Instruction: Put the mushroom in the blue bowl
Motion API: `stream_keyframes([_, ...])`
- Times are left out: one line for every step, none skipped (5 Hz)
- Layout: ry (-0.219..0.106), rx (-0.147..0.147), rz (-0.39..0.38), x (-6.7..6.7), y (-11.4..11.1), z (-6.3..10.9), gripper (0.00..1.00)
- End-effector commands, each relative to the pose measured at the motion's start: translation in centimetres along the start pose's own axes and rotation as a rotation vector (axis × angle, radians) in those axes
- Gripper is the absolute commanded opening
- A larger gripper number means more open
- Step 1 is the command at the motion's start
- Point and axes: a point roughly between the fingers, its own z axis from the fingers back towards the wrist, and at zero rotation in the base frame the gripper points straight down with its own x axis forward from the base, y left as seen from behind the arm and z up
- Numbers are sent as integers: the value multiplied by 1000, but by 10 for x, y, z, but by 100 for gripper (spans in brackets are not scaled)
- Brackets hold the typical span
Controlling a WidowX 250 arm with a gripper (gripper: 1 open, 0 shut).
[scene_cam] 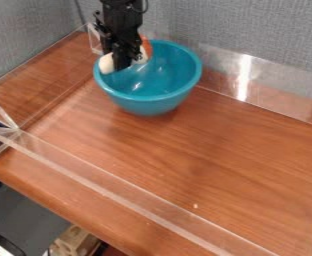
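Mushroom Held at the Rim of the Blue Bowl

The toy mushroom (107, 64), its pale stem showing, sits at the left side of the blue bowl (151, 84), beneath the dark end effector (116, 58) of a robot arm (120, 20). The fingers appear partly closed, with the mushroom between them, though their dark shapes blend together and the exact gap cannot be told. An orange patch, probably the cap, shows on the right side of the fingers. The grip seems to run across the toy, leaving the stem poking out to the left, perhaps over the rim; whether it touches the bowl is unclear. The hold keeps the toy from dropping outside, and a small move right, toward the bowl's middle, looks to be called for before release. Let go here, it could tip over the edge. The bowl stands upright on the wooden desk (186, 170), near the far left, before a gray wall (252, 27).
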Motion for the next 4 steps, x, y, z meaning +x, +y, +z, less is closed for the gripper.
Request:
stream_keyframes([-68,62,12,6,11,31,0])
stream_keyframes([-64,62,7,10,12,27,100])
stream_keyframes([-63,62,1,15,12,23,0])
stream_keyframes([-64,65,-3,20,13,19,0])
